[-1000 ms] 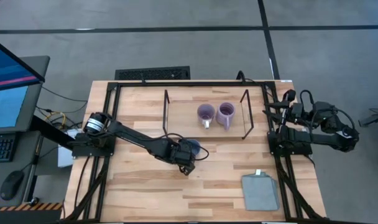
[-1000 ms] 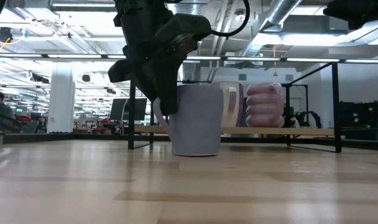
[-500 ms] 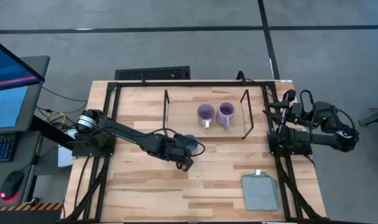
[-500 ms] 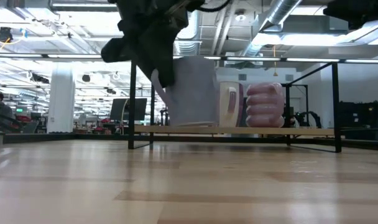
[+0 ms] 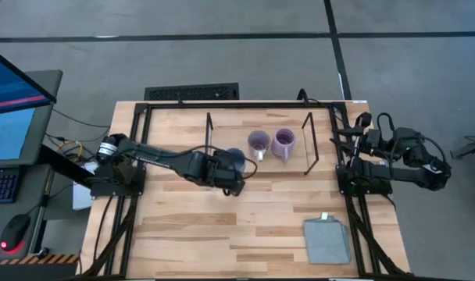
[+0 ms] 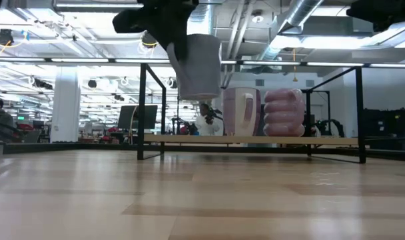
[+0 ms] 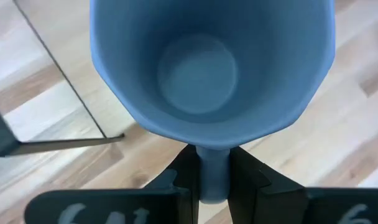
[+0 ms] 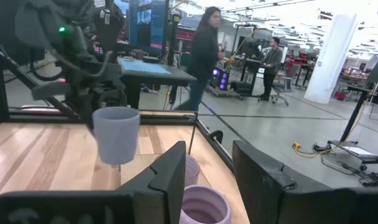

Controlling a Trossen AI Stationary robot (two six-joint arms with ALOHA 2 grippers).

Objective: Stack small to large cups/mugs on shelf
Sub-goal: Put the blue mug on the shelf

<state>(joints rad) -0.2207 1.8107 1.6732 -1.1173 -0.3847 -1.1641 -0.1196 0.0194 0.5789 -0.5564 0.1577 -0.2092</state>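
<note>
The shelf [image 5: 222,168] holds two purple mugs [image 5: 258,144] at the table's 12 o'clock. The left gripper [image 7: 212,179] pinches the blue mug's [image 7: 211,65] handle, lifted clear, mostly hidden overhead. The right gripper [image 8: 209,177], at 3 o'clock, is parted.

Matt, smooth blue mug [image 7: 214,68], pale grained wooden table [image 5: 191,226], thin black wire shelf [image 5: 308,145] frames, grey cloth [image 5: 326,240]

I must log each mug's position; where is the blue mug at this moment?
The blue mug hangs above the table in the left gripper, by the shelf's left end, left of the two purple mugs.
</note>
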